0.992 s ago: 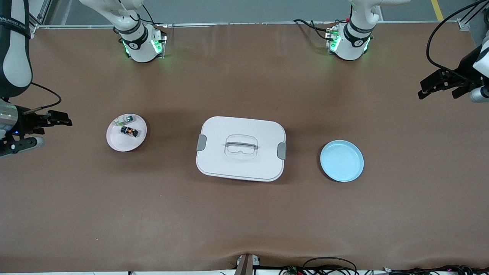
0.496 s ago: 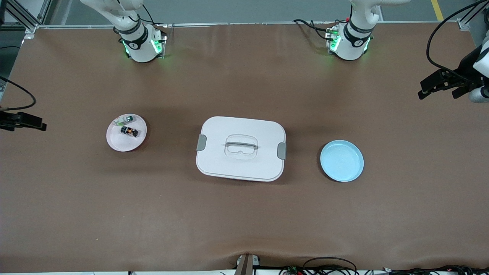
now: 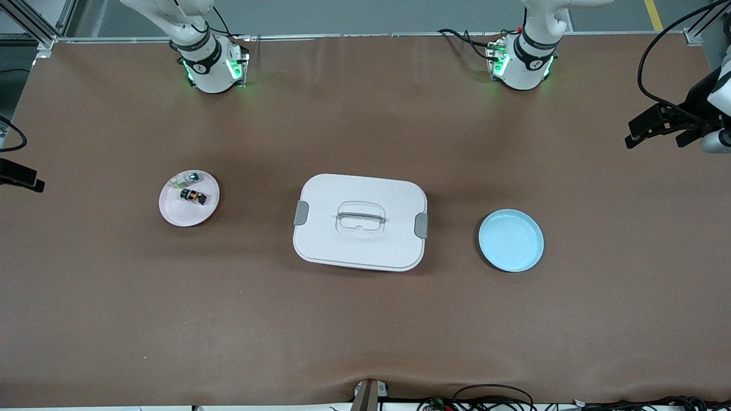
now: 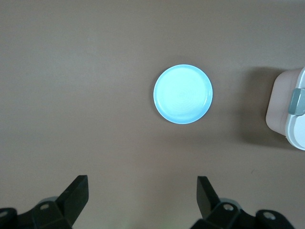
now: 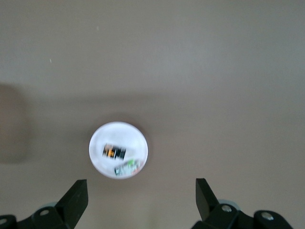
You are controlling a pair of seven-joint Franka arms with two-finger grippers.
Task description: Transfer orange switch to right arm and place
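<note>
The orange switch [image 3: 193, 196] lies on a small pinkish-white plate [image 3: 171, 214] toward the right arm's end of the table, beside a whitish-green part [image 3: 188, 178]. The right wrist view shows the switch [image 5: 113, 151] on the plate [image 5: 97, 138] well below my open, empty right gripper [image 5: 141, 200]. In the front view only a black bit of the right gripper [image 3: 23, 176] shows at the table's edge. My left gripper [image 3: 657, 134] hangs open and empty over the left arm's end of the table, waiting; its own view [image 4: 143, 200] shows bare table between the fingers.
A white lidded box [image 3: 342, 245] with grey latches sits mid-table. An empty light-blue plate [image 3: 511, 240] lies between the box and the left arm's end; it also shows in the left wrist view [image 4: 183, 94], with the box's corner [image 4: 286, 109].
The right arm has pulled away from the pinkish-white plate toward the table's edge, almost out of the front view. The left arm, the switch and both plates have not moved.
</note>
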